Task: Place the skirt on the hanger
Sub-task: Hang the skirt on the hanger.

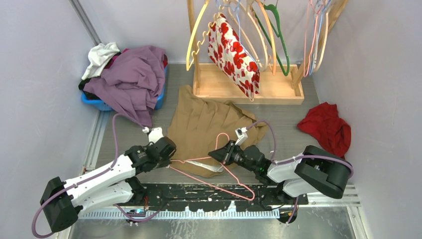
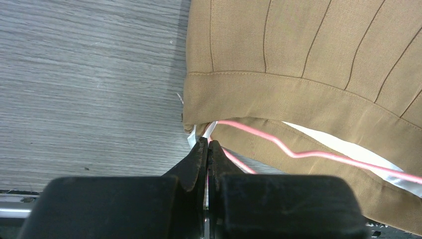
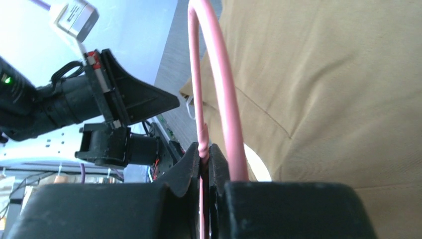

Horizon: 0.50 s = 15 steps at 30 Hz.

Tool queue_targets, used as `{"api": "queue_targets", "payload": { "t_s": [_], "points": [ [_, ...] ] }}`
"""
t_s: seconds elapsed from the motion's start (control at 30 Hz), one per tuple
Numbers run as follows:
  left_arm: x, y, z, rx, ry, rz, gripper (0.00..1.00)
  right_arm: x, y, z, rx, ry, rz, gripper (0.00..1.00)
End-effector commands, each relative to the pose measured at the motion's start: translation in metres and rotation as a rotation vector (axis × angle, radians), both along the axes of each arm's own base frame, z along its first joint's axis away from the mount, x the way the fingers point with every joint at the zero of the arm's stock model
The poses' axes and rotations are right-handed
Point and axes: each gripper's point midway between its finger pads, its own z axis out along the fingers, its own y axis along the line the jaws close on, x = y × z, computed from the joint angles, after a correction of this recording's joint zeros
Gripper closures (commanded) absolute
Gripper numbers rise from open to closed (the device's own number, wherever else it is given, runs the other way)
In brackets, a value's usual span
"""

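Centrally in the top view, the tan skirt (image 1: 199, 119) lies spread on the grey table (image 1: 288, 119), its waistband toward the bottom of the frame. The pink hanger (image 3: 226, 99) lies across that lower edge, its hook curving up over the cloth. The left gripper (image 2: 208, 144) sits at the skirt's lower-left corner, jaws pressed fully together; whether they pinch wire or white lining I cannot tell. The right gripper (image 3: 205, 149) has its 2 jaws clamped on the hanger's wire near the hook. At upper left a blue basket (image 1: 99, 104) holds purple clothing (image 1: 132, 77). At upper centre a wooden rack (image 1: 249, 92) carries hangers and a red-and-white floral garment (image 1: 234, 55). A red cloth (image 1: 326, 127) lies at the right.
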Motion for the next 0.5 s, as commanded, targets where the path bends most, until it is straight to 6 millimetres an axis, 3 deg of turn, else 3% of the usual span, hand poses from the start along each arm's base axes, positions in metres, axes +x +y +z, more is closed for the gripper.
{"api": "queue_targets", "payload": {
  "t_s": [0.0, 0.47],
  "points": [
    [0.012, -0.005, 0.015, -0.02, -0.048, 0.002, 1.0, 0.019, -0.012, 0.002, 0.05, 0.033, -0.108, 0.99],
    [0.011, -0.006, 0.008, -0.038, -0.035, 0.004, 1.0, 0.028, 0.001, -0.004, 0.122, 0.053, -0.085, 0.99]
  ]
}}
